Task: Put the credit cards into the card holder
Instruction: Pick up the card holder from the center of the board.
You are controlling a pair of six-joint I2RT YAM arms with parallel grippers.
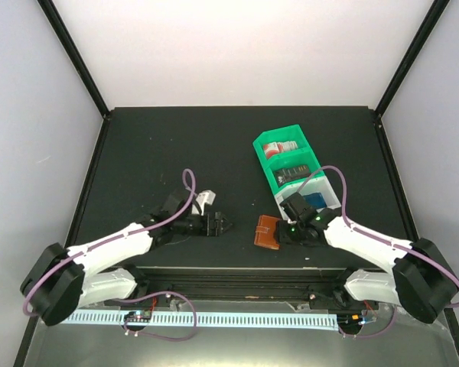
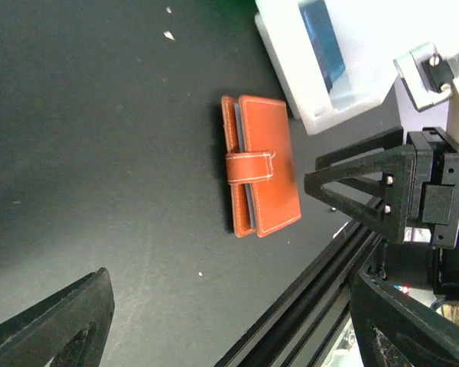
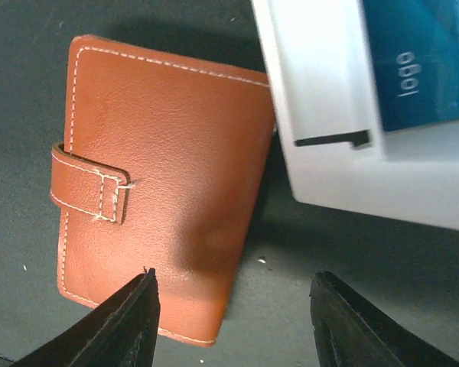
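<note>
The card holder point(image 1: 268, 232) point(image 2: 264, 176) point(image 3: 161, 191), brown leather with its snap tab fastened, lies closed on the black mat. My right gripper point(image 1: 284, 233) point(image 3: 233, 306) hovers open just over its near corner, one finger above the leather and the other above bare mat. To the left of the holder my left gripper point(image 1: 223, 224) point(image 2: 237, 336) stands open and empty, pointing at it. The credit cards sit in the tray: a blue one point(image 1: 315, 200) point(image 2: 321, 38) point(image 3: 421, 61), a dark one point(image 1: 293, 170) and a red-and-white one point(image 1: 279, 147).
The green-and-white divided tray point(image 1: 262, 153) stands right behind the holder, its white end point(image 3: 329, 99) almost touching the leather. A black metal rail point(image 2: 321, 306) runs along the mat's near edge. Dark frame posts border the table.
</note>
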